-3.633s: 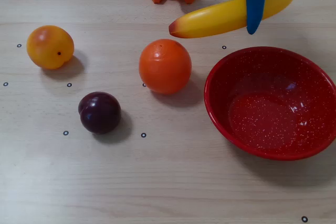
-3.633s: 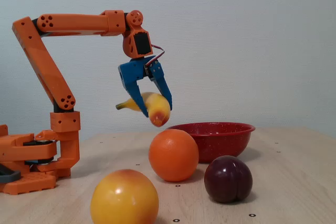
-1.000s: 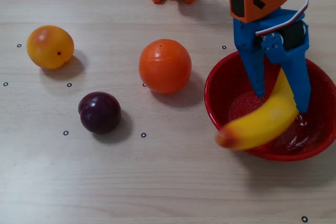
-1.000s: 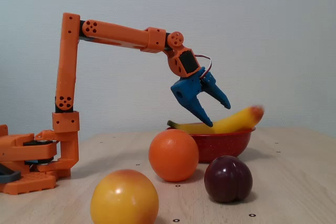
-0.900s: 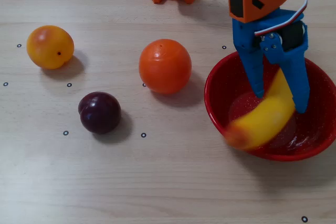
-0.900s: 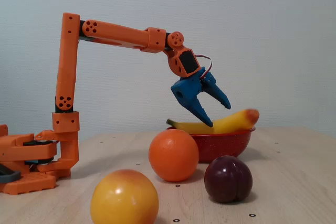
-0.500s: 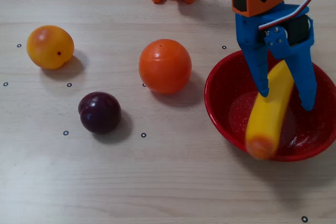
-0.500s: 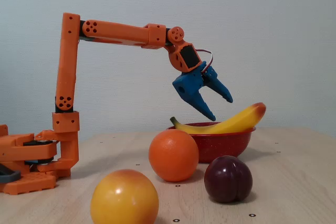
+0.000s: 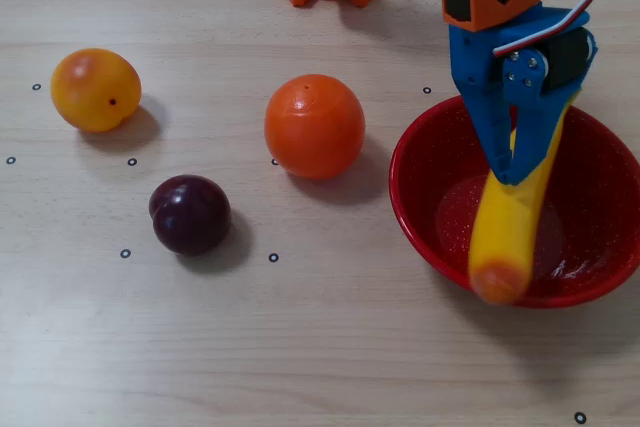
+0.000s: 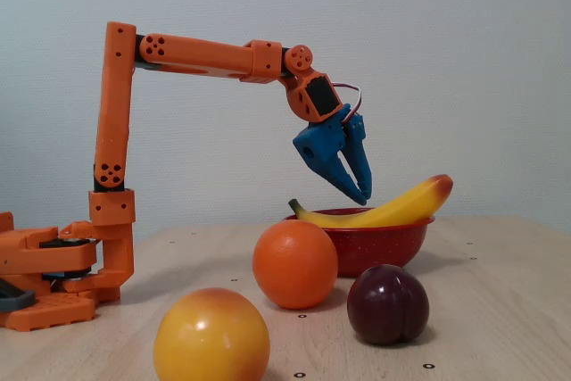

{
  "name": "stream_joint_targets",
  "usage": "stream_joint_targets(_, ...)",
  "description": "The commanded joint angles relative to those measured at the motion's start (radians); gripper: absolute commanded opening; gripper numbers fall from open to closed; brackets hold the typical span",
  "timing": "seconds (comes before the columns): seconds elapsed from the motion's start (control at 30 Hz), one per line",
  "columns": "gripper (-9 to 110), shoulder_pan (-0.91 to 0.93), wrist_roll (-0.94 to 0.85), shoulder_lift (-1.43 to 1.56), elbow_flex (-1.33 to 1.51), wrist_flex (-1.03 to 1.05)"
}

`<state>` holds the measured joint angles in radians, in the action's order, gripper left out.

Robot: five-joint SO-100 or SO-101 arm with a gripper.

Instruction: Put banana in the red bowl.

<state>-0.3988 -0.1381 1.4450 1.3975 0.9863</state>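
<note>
Our blue two-finger gripper (image 9: 522, 175) hangs above the bowl with its pointed plastic jaws drawn together and nothing between them; in the fixed view the tips (image 10: 364, 197) sit clear above the fruit. Just below, we see the banana (image 9: 512, 212), smooth, long and curved, lying inside the red bowl (image 9: 425, 212). Its orange-tinted blunt end rests on the near rim in the overhead view and pokes out over it; in the fixed view that end (image 10: 437, 188) rises above the bowl's right edge while the stem tip shows at the left. That bowl is wide, round and glossy, with fine white speckles.

On the pale wood-grain table (image 9: 320, 347) we count three round fruits, all well apart from the bowl's contents: one orange (image 9: 314, 126) nearest the bowl, one dark purple plum (image 9: 190, 214), and one yellow-orange peach-like fruit (image 9: 95, 89) farthest left. In the fixed view the orange (image 10: 295, 264) hides part of the bowl's left side.
</note>
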Motion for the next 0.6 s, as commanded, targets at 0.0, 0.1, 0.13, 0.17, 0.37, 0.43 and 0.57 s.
stream_joint_targets(0.0,0,0.021,-0.014,0.100,-0.098,0.012)
stream_joint_targets(0.1,0,0.026,-0.015,0.129,-0.089,0.012)
stream_joint_targets(0.13,0,0.029,-0.015,0.141,-0.083,0.014)
stream_joint_targets(0.17,0,0.031,-0.015,0.153,-0.078,0.020)
stream_joint_targets(0.37,0,0.061,-0.012,0.282,0.025,0.021)
stream_joint_targets(0.43,0,0.074,-0.012,0.339,0.074,0.021)
stream_joint_targets(0.57,0,0.109,0.006,0.454,0.179,0.028)
